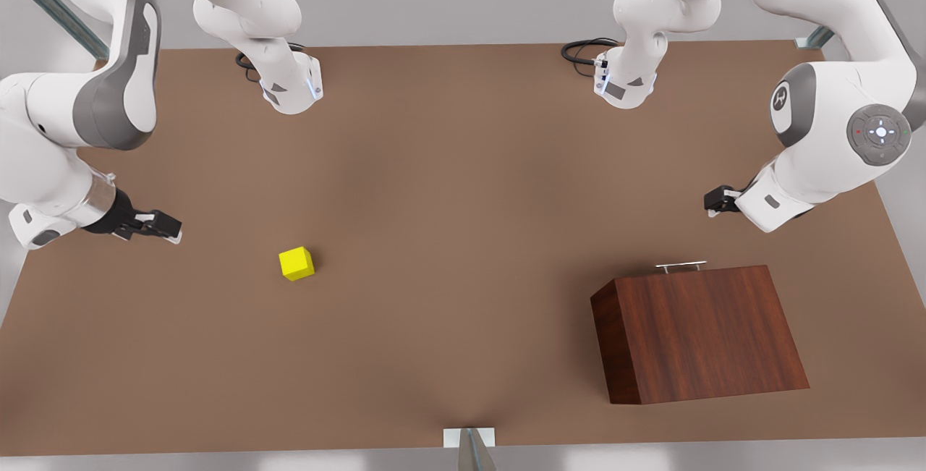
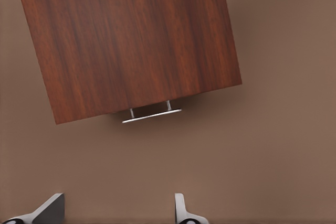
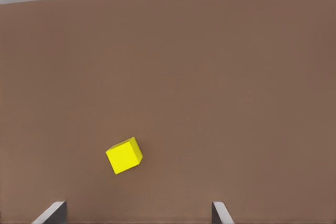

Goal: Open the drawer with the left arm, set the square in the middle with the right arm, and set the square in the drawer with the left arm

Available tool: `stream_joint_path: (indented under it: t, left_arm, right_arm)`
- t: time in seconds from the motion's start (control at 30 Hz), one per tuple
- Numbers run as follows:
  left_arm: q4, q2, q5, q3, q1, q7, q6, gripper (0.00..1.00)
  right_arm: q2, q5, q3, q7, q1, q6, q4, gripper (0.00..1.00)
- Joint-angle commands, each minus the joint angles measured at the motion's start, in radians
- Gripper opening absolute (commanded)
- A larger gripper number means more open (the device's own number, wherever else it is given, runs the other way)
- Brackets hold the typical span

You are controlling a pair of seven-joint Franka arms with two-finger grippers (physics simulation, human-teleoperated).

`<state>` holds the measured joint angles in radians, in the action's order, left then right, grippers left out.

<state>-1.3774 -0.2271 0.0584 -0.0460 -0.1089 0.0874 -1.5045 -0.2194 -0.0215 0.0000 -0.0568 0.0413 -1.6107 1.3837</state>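
The square (image 1: 296,263) (image 3: 124,155), a small yellow cube, rests on the brown tabletop toward the front view's left. My right gripper (image 1: 170,228) (image 3: 136,213) hovers to the cube's left, open, holding nothing. The drawer sits shut in its reddish-brown cabinet (image 1: 698,333) (image 2: 131,45) at the front view's right, silver bar handle (image 1: 681,265) (image 2: 151,115) facing the far side. My left gripper (image 1: 712,202) (image 2: 115,211) hangs open a short way beyond the handle, apart from it. The middle (image 1: 463,239) of the table is bare brown surface.
Both arm bases (image 1: 293,87) (image 1: 626,80) stand at the table's far edge with black cables beside them. A small metal bracket (image 1: 469,438) sits at the near edge. Wide bare tabletop lies between cube and cabinet.
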Motion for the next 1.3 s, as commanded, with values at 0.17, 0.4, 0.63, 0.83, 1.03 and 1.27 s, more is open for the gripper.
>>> stream_joint_path:
  t: [0.17,0.4,0.63,0.83,1.03,1.27]
  left_arm:
    - [-0.311,0.192,-0.009,0.0,0.0,-0.517,-0.207,1.0]
    - [-0.715,0.321,-0.015,0.0,0.0,-1.206,-0.729,1.0]
    - [-0.902,0.327,-0.052,0.0,-0.002,-1.454,-1.014,1.0]
    - [-0.944,0.278,-0.085,-0.009,-0.002,-1.479,-1.093,1.0]
    - [-0.944,0.224,-0.192,-0.009,-0.002,-1.482,-1.149,1.0]
    - [-0.945,0.157,-0.233,-0.028,0.0,-1.502,-1.214,1.0]
  right_arm:
    - [0.0,0.015,0.008,-0.003,-0.047,-0.006,0.098,1.0]
    - [0.029,0.006,0.043,0.196,-0.087,-0.397,0.528,1.0]
    - [-0.129,0.008,0.098,0.258,-0.081,-0.693,0.657,1.0]
    - [-0.21,0.006,0.117,0.282,-0.1,-0.804,0.669,1.0]
    - [-0.207,0.006,0.117,0.282,-0.087,-0.802,0.663,1.0]
    - [-0.218,0.006,0.115,0.282,-0.072,-0.819,0.67,1.0]
